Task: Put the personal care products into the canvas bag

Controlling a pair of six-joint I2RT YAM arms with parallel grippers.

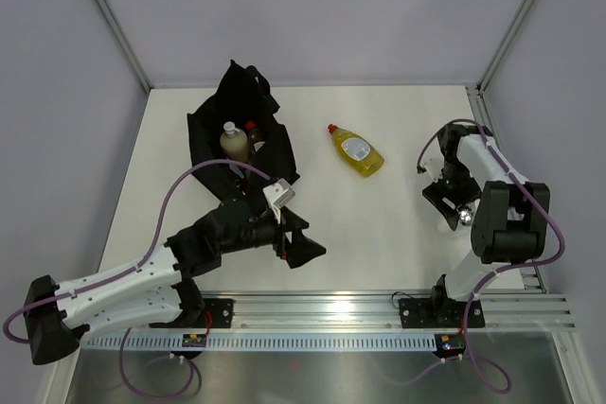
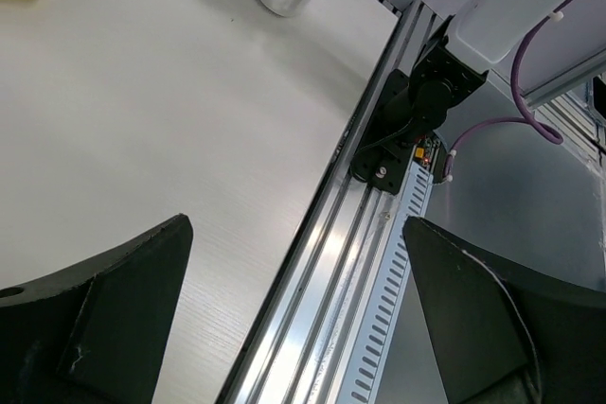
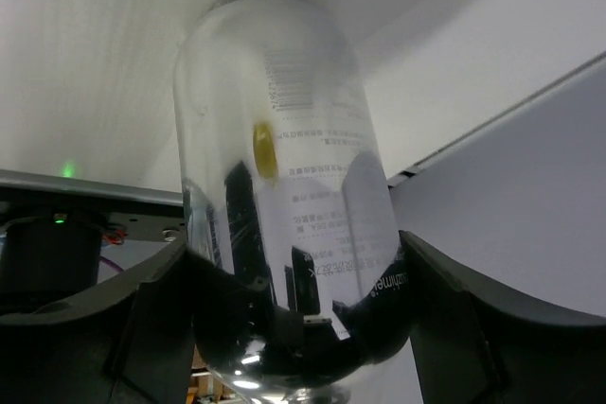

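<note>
The black canvas bag point(image 1: 213, 134) lies open at the back left, with a cream bottle with a white cap point(image 1: 234, 142) and a dark red bottle point(image 1: 252, 129) inside. A yellow bottle with a red cap point(image 1: 356, 150) lies on the table at mid-back. My left gripper point(image 1: 299, 238) is open and empty in front of the bag; in its wrist view point(image 2: 298, 314) the fingers point(image 2: 104, 314) stand wide apart over the table's front edge. My right gripper point(image 1: 456, 212) is shut on the clear plastic bottle; the bottle point(image 3: 284, 196) fills the right wrist view between the fingers point(image 3: 473, 319).
A metal rail point(image 1: 322, 307) runs along the table's front edge and shows under my left gripper point(image 2: 331, 262). The right arm's base point(image 2: 412, 111) sits on it. Grey walls enclose the table at the back and sides.
</note>
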